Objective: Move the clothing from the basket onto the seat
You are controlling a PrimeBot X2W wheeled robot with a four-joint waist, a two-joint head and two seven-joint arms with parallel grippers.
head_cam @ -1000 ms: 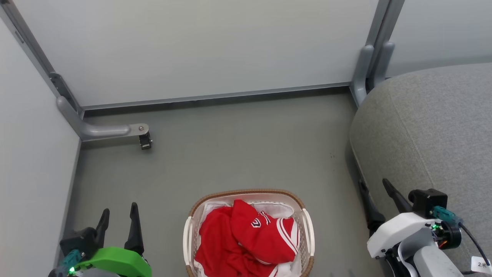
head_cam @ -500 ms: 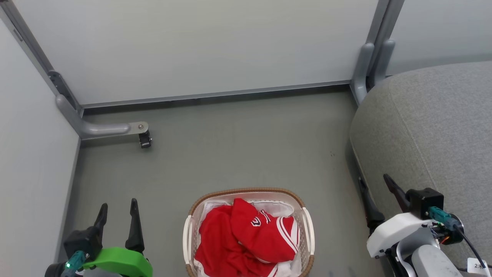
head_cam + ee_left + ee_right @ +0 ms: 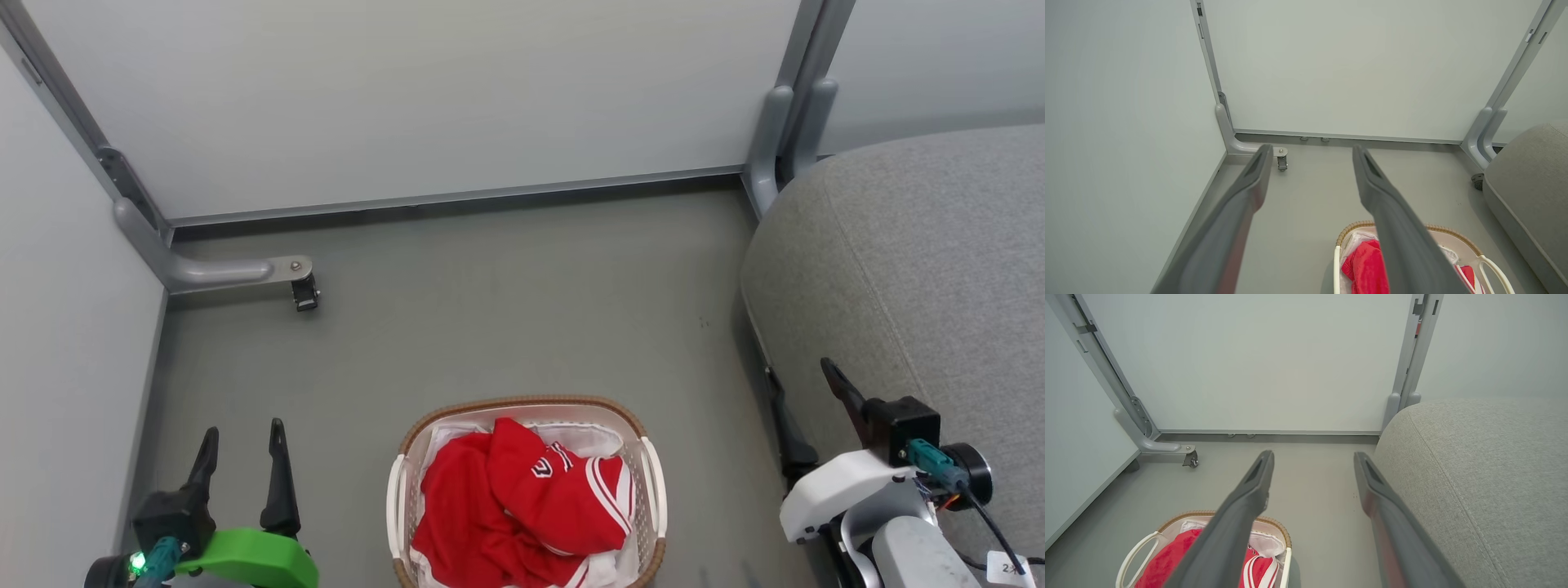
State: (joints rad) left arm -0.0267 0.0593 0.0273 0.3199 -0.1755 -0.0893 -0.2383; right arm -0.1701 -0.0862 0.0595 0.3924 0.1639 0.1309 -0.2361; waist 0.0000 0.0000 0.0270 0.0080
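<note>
"While both grippers sit low and nearest us, what have they got hold of?"

"Nothing. The left gripper [image 3: 244, 427] has its two dark fingers [image 3: 280, 478] spread, with bare floor [image 3: 506, 310] showing between them. The right gripper [image 3: 798, 367] is parted just as wide and is empty too, close by the edge of the seat [image 3: 914, 269]."

"And the clothing?"

"All in the basket [image 3: 522, 402], which stands between the two arms. The clothing [image 3: 465, 523] is a red heap with the striped jersey [image 3: 563, 506] on top, lying on the white liner [image 3: 589, 441]. None of it is on the seat, which is off to the right and further back."

"What could go wrong?"

"A deep pinch could catch the liner along with the red fabric, and then the light basket might lift or tip. The pieces look tangled, so one could drag another out and drop it on the floor. A trailing sleeve may also snag on the rim."

"Anything you can't make out?"

"The basket's near end is cut off by the head view's bottom edge, so I cannot count the garments — and the lettering is folded and unreadable. The seat runs off to the right. Furthest back stand a partition panel [image 3: 424, 98] and its small caster [image 3: 304, 292]."
</note>
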